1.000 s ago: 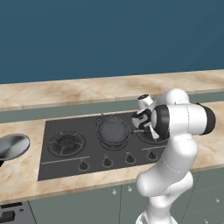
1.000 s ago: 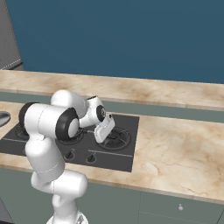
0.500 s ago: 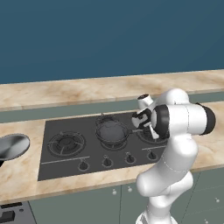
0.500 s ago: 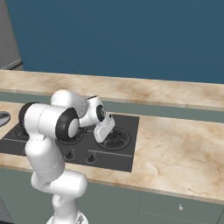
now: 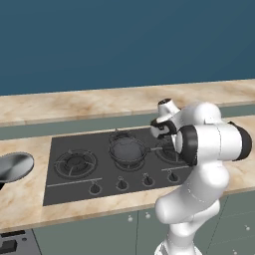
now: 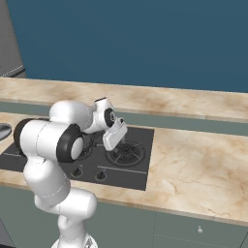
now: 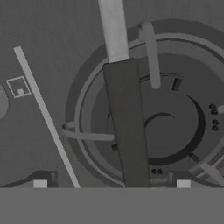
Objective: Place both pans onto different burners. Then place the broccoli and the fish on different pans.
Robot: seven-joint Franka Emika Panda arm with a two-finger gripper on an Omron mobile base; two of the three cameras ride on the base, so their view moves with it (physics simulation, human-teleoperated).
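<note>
1. A pan (image 5: 127,151) sits on the middle burner (image 5: 118,135) of the cooktop (image 5: 64,187), with its dark handle (image 5: 158,148) pointing to the right, toward the arm.
2. In the hand view the handle (image 7: 127,131) runs up the middle of the picture, dark along its near part and pale grey further up, and it crosses above the right burner (image 7: 175,127).
3. The claw (image 7: 111,183) stands apart: its two fingertips (image 7: 40,184) show low in the hand view, one on each side of the handle with a clear gap to it, so nothing is clamped.
4. In the right base view the hand (image 6: 114,134) hangs tilted just above the right burner (image 6: 127,152), close to the cooktop (image 6: 140,177).
5. A second pan (image 5: 14,167), shiny and silver-grey, rests on the counter (image 5: 30,209) well to the left of the cooktop, partly over the counter's left end.
6. The left burner (image 5: 74,163) carries nothing.
7. Small round knobs (image 5: 121,185) line the front edge of the cooktop.
8. The marbled counter (image 6: 193,169) stretches to the right of the cooktop, and a raised ledge (image 6: 160,99) runs behind it against a blue wall (image 6: 145,43).
</note>
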